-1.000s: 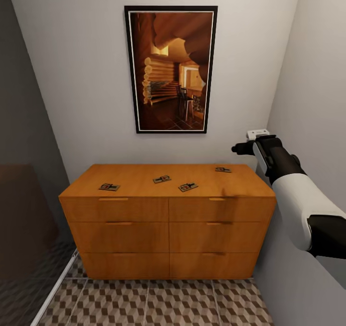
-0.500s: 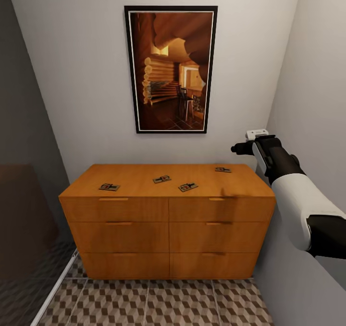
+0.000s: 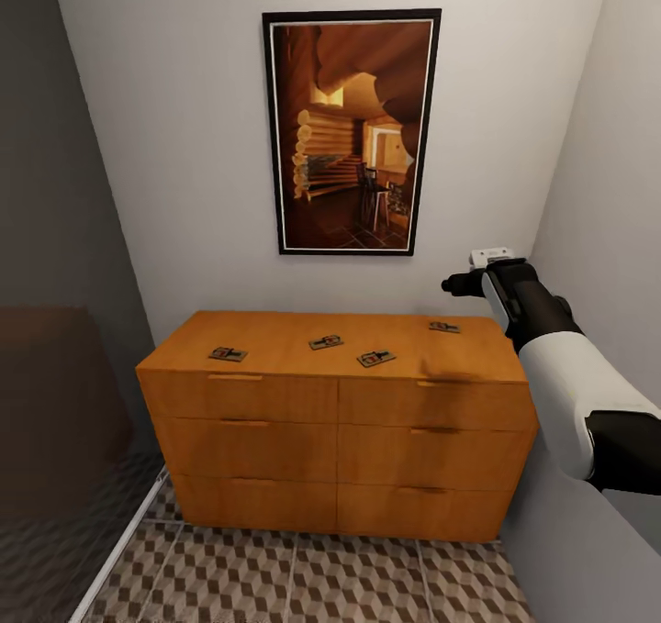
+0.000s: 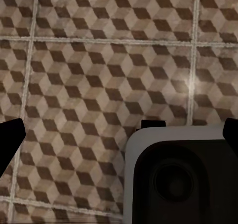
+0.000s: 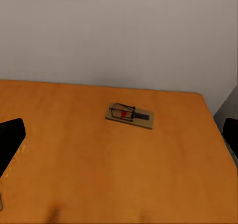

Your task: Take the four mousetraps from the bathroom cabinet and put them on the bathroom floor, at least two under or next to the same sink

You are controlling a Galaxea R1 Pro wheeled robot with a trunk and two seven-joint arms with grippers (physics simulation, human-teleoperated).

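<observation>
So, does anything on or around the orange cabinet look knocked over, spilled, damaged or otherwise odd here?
Nothing stands out. Four mousetraps lie flat, scattered at different angles on the cabinet top, all its drawers shut. The framed picture hangs straight above it.

Pale grey walls (image 3: 174,146), framed cabin picture (image 3: 351,132), dim glass partition (image 3: 55,403)

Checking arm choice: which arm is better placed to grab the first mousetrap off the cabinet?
Right. The right gripper is raised over the cabinet top near the rightmost mousetrap, open in its wrist view. The left wrist camera faces the bathroom floor.
</observation>
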